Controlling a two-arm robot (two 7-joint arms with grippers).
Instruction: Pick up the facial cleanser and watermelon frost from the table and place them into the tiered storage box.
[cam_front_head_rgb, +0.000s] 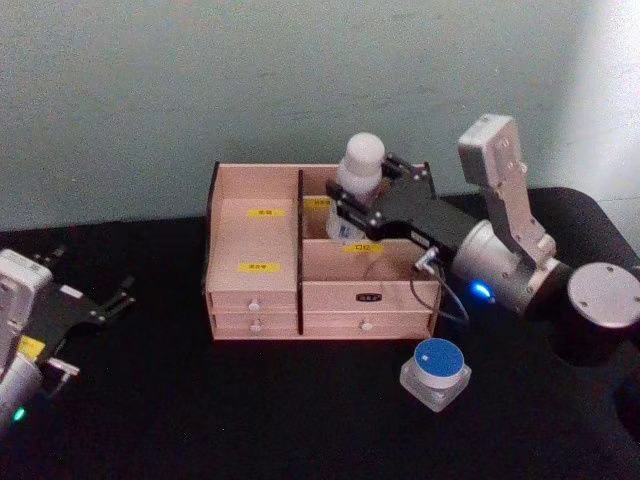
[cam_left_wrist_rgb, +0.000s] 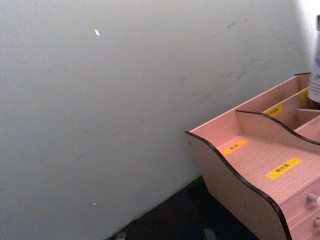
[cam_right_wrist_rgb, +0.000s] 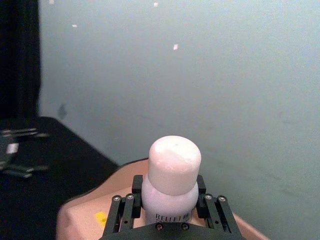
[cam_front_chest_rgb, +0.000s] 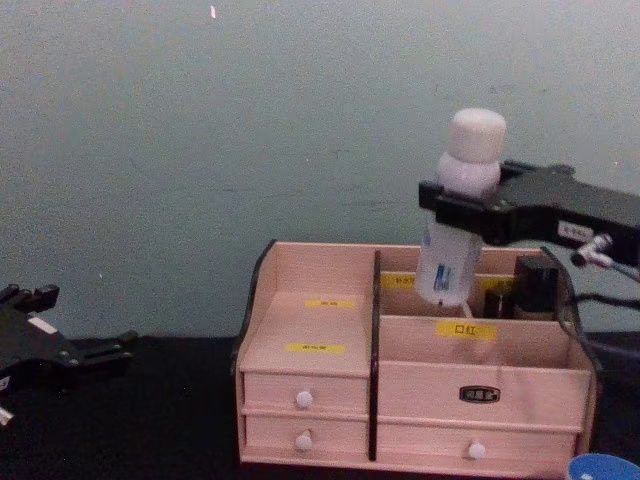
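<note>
Facial cleanser (cam_front_chest_rgb: 452, 262) tilted over tiered storage box (cam_front_chest_rgb: 415, 385)

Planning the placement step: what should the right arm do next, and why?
Probably lower down: the right gripper is shut on the facial cleanser, hanging tilted over the rear right compartment of the tiered storage box, not yet released. The left gripper sits parked on the left.

A black tabletop (cam_front_head_rgb: 300, 420) meets a plain pale green-grey wall (cam_front_head_rgb: 200, 80) flecked with a few small white marks.
</note>
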